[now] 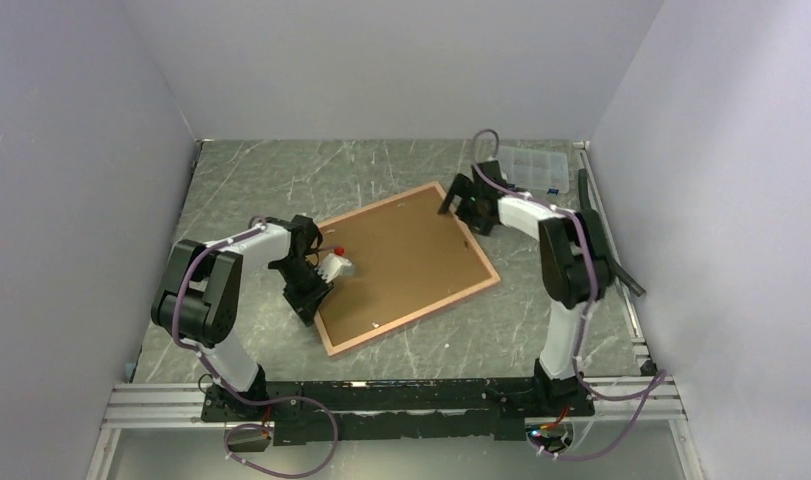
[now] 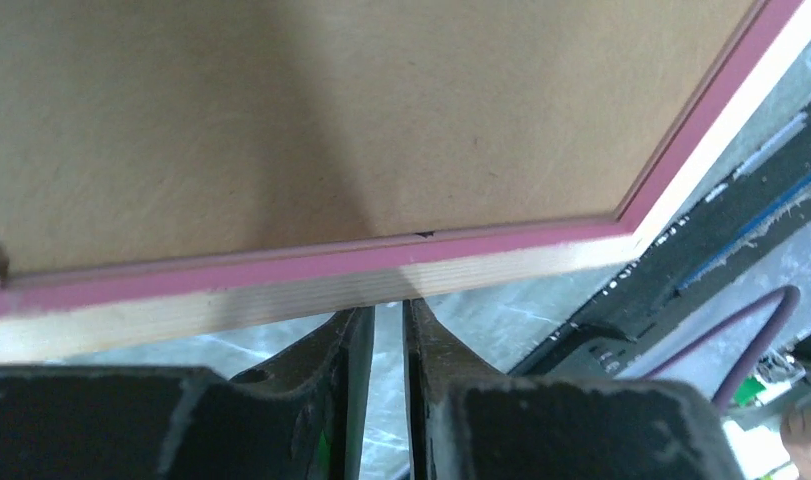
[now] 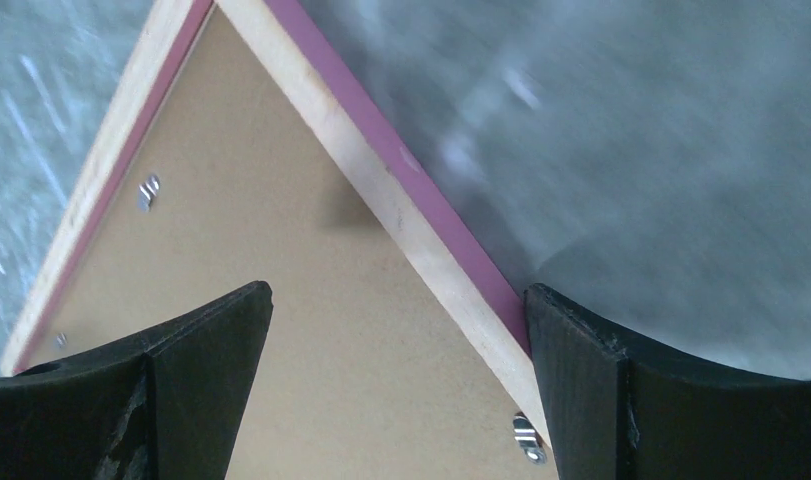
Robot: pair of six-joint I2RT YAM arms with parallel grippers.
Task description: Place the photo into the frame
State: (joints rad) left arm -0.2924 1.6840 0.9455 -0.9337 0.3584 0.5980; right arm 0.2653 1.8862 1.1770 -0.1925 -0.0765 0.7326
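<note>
The frame [image 1: 421,317] lies on the table with its back up, a pink rim around a plain brown backing board [image 1: 411,255]. The photo is hidden. My left gripper [image 1: 311,308] is at the frame's left edge. In the left wrist view its jaws [image 2: 389,305] stand a narrow slit apart with only table between them, tips against the underside of the pale wooden edge [image 2: 281,300]. My right gripper [image 1: 459,195] hangs over the frame's far corner. Its jaws [image 3: 398,292] are wide open across the backing board [image 3: 281,380] and the rim [image 3: 381,190], and hold nothing.
Small metal tabs [image 3: 149,190] [image 3: 526,438] sit on the backing board near the rim. A clear plastic compartment box [image 1: 531,165] stands at the back right. A black rail [image 1: 606,230] runs along the right side. White walls close in the table.
</note>
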